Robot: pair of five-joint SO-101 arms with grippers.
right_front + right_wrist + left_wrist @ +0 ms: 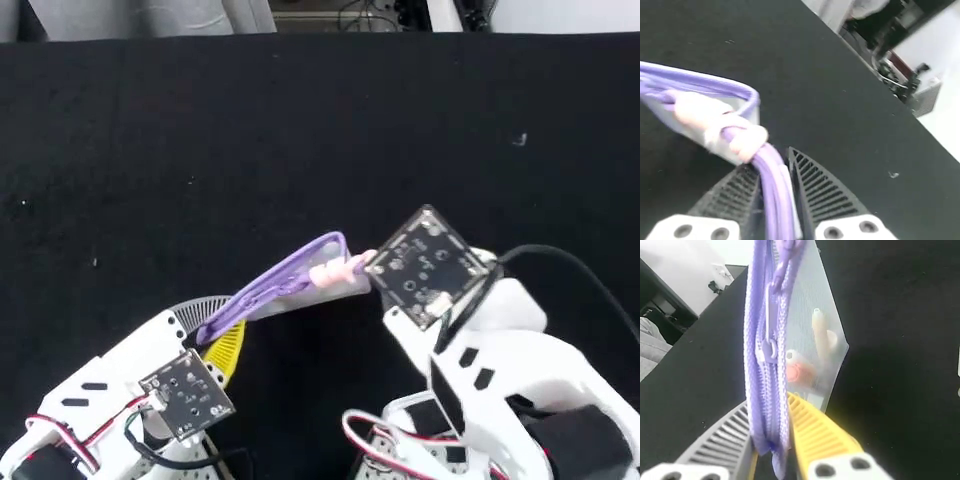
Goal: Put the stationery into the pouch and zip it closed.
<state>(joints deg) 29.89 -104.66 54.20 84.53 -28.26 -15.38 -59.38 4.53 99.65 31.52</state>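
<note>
L gripper [769, 405], yellow & grey fingers, clamped on one end of pouch [810, 300] at its purple zip [771, 340]. R gripper [775, 155], black fingers, pinched on the purple strap with the pink charm. Pouch hangs stretched btwn the two above black table [300, 130], mouth gaping near R gripper. Stationery [822, 340], cream & pink bits, shows thru clear wall inside

Stationery [821, 342] as pale blurs inside the translucent pouch [809, 287], kinds unclear.
</note>
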